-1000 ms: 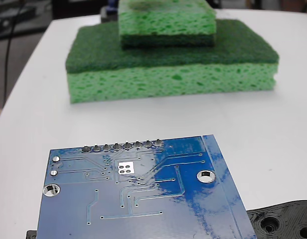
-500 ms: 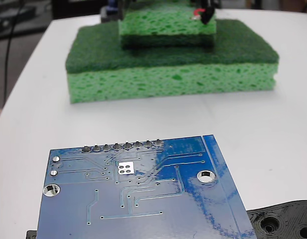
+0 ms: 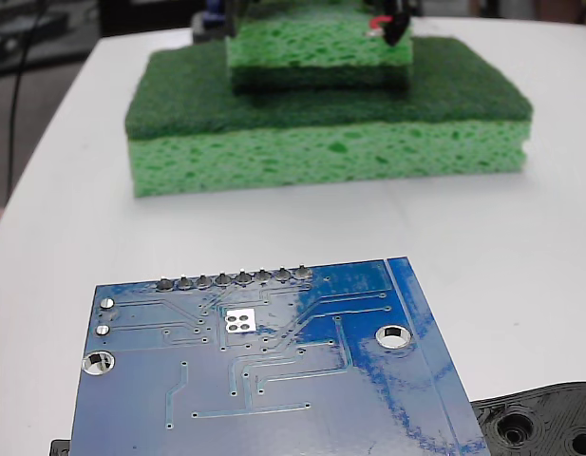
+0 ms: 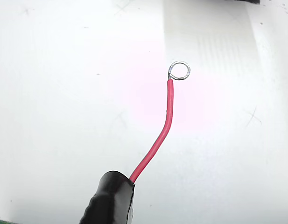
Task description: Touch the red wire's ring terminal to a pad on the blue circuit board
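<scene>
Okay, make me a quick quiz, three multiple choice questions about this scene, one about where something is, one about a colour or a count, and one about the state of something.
1. In the fixed view, where do the stacked green sponges sit relative to the glossy blue circuit board?
A. Behind it, farther from the camera
B. On top of it
C. Under it

2. How many round mounting holes show on the board?
A. Two
B. Five
C. None

3. In the wrist view, what is the small silver ring terminal on the thin red wire doing?
A. Resting on a board pad
B. Showing against plain white table, no board near
C. Broken off

Answers: 1 A, the sponges lie beyond the board's far edge. 2 A, one at each side. 3 B, only white surface surrounds it.
</scene>
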